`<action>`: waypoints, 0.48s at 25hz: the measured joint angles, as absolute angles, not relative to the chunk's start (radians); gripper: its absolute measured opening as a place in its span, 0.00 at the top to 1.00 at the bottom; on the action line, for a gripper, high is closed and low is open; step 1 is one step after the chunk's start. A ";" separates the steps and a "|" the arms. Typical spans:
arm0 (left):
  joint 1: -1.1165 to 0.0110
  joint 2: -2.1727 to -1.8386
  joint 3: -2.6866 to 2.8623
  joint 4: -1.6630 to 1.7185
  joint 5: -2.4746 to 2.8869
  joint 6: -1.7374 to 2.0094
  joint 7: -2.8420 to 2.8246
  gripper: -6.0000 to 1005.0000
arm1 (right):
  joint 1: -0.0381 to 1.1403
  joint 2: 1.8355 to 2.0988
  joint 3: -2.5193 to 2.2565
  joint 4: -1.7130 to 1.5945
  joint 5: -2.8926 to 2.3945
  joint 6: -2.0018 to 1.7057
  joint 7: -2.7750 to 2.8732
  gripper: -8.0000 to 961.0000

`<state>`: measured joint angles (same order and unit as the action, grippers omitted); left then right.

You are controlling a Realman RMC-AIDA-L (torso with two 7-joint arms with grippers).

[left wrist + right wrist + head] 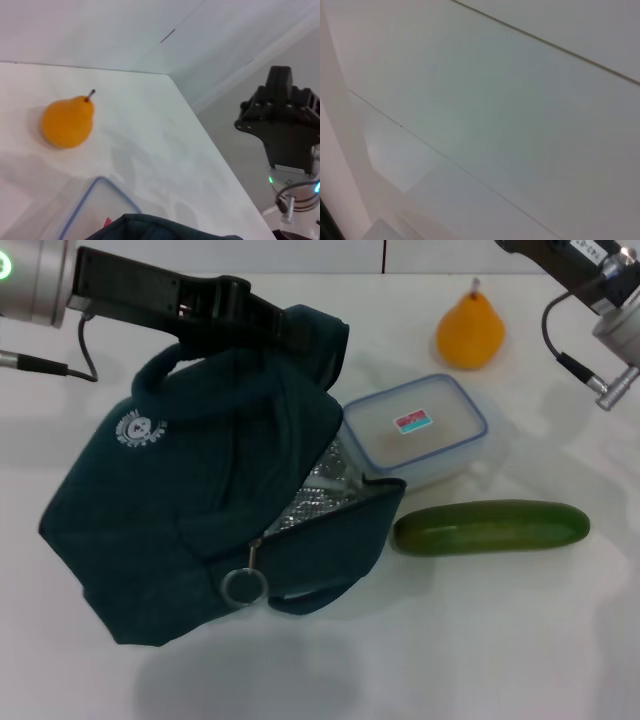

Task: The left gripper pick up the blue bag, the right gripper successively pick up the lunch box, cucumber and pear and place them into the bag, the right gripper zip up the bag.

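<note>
Holding the blue bag [200, 500] by its rim, my left gripper [262, 318] has its jaws clenched on the fabric at the far left of the table [480, 640], so the bag tilts with its silver-lined mouth gaping right toward the lunch box [418, 430] touching it. The cucumber [490, 527] lies near right and the pear [469, 331] far right, all within easy reach. My right gripper [280, 112] hangs beyond the table's right edge; its jaws are closed.

Bright even overhead light; soft shadow beneath bag [200, 510]; table [520, 640] glare; wrist views soft-focused.
</note>
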<state>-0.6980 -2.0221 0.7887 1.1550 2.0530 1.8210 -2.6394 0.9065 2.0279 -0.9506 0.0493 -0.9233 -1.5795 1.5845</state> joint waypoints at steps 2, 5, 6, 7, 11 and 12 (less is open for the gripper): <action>-0.698 -2.018 0.790 1.139 2.056 1.810 -2.631 0.95 | 0.893 2.028 -0.949 0.047 -0.923 -1.588 1.579 0.98; -0.696 -2.015 0.790 1.135 2.061 1.800 -2.627 0.95 | 0.858 2.028 -0.942 0.028 -0.916 -1.607 1.577 0.98; -0.695 -2.014 0.790 1.137 2.064 1.798 -2.627 0.95 | 0.846 2.028 -0.939 0.019 -0.915 -1.610 1.577 0.98; -0.693 -2.013 0.790 1.138 2.067 1.797 -2.627 0.95 | 0.825 2.028 -0.935 0.007 -0.914 -1.613 1.577 0.97; -0.686 -2.012 0.790 1.139 2.070 1.795 -2.626 0.95 | 0.765 2.028 -0.935 -0.033 -0.913 -1.611 1.577 0.96; -0.684 -2.010 0.790 1.140 2.071 1.795 -2.626 0.95 | 0.753 2.028 -0.938 -0.041 -0.914 -1.609 1.577 0.96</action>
